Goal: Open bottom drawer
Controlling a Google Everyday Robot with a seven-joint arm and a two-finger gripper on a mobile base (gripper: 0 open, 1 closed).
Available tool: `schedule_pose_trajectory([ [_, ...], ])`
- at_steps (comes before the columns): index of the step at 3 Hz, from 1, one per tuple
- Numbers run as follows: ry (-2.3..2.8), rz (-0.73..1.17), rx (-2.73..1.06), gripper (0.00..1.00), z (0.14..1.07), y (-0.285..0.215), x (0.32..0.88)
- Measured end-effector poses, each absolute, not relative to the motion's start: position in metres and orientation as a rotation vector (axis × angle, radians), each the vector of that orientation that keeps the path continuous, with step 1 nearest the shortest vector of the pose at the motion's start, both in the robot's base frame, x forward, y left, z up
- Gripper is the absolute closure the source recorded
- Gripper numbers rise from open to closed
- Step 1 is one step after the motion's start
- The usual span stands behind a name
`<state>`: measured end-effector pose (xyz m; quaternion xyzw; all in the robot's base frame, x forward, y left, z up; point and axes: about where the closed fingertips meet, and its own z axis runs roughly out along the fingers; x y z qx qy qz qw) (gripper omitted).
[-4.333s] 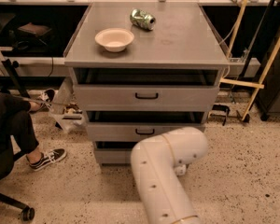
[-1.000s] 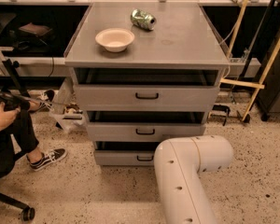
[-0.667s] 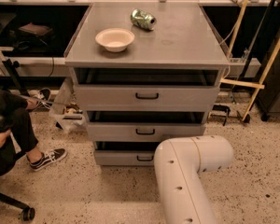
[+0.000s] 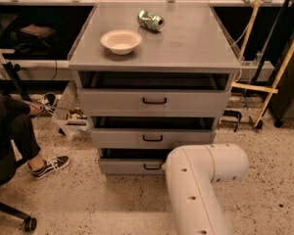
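Observation:
The bottom drawer is the lowest and narrowest grey front of the cabinet, with a small black bar handle. A dark gap shows above its front. My white arm comes up from the lower edge and bends at an elbow right of the drawer. Its end reaches to just right of the handle. The gripper is hidden behind the arm there. The middle drawer and the widest top drawer sit above.
A white bowl and a green can on its side lie on the cabinet top. A seated person's leg and shoe and a chair wheel are at the left. Wooden poles lean at the right.
Since the oldest frame my arm's elbow has swung to the right and then kept moving slightly right. The person at the left has shifted. The drawer fronts look unmoved.

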<state>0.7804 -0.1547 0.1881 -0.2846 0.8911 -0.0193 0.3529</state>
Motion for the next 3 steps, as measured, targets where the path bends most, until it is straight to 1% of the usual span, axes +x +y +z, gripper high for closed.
schedule_pose_trajectory([
  [1, 2.304, -0.034, -0.750, 1.00, 0.181, -0.156, 0.757],
  [2, 2.304, -0.034, -0.750, 1.00, 0.186, -0.156, 0.756],
  [3, 2.305, -0.018, -0.735, 1.00, 0.174, -0.159, 0.724],
])
